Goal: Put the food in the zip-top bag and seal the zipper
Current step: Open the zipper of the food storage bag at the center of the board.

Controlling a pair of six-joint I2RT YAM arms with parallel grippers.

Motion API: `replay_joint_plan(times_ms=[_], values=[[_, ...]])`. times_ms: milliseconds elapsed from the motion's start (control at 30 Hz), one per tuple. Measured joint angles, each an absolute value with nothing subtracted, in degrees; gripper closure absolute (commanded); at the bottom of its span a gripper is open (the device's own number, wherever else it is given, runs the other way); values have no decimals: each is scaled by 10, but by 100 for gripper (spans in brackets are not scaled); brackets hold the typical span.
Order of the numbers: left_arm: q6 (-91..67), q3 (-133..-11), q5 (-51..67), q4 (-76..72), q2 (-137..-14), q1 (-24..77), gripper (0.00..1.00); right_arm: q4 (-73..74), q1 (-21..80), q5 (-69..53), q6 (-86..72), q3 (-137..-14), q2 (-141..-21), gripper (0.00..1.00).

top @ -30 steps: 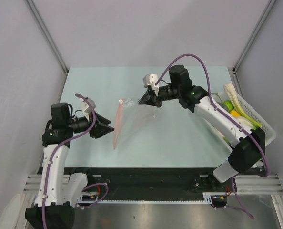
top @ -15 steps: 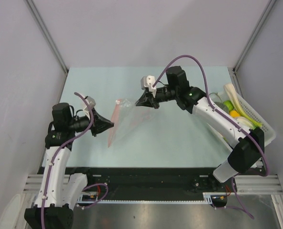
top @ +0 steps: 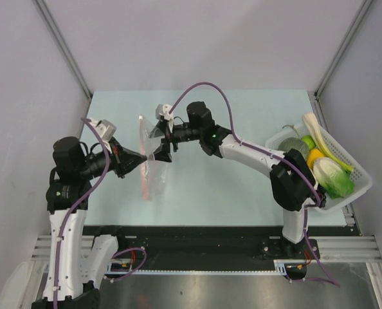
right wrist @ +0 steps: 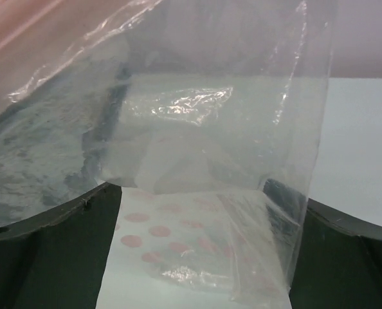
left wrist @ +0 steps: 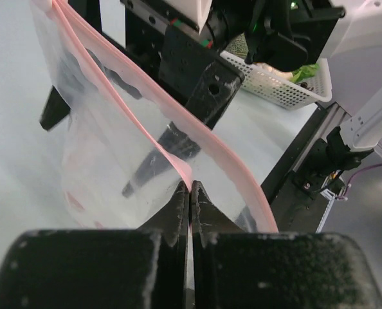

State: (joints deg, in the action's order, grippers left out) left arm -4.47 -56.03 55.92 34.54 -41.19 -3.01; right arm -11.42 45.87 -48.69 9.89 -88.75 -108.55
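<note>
Left gripper [left wrist: 190, 190]: fingers pressing together, pinching zipper [left wrist: 178, 168] partway along bag mouth. Right gripper [top: 163, 147]: fingers standing wide apart, clear film draping between them, clamping nothing. Zip-top bag [top: 151, 180] hanging upright between both grippers, left of table centre. Toy produce [top: 332, 177] lying in white basket [top: 360, 181] at right table edge, well apart from bag.

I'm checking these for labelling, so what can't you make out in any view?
Right wrist view: the zip-top bag drapes across the view, blurring everything behind it.
Top view: the right arm's elbow covers part of the basket; its food is only partly visible.
Left wrist view: the left gripper hides the bag's lower edge.
</note>
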Motion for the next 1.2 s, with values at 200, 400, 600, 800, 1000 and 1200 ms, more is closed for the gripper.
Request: replay_joint_plan(times_ms=[200,400,600,800,1000,1200], values=[[-55,-612,521,371,-451,-8,100,-145,424,-500,-27,-882,-1080,0],[-101,-613,420,303,-558,133,100,-65,251,-501,-75,-832,-1019,2],[-129,-660,355,288,-730,167,100,76,153,-503,-55,-821,-981,7],[-125,-695,323,333,-738,67,100,140,139,-517,-47,-820,-967,8],[-53,-744,289,425,-661,-43,100,146,148,-534,-63,-818,-968,11],[27,-809,269,512,-591,-38,100,116,162,-548,-109,-818,-973,19]])
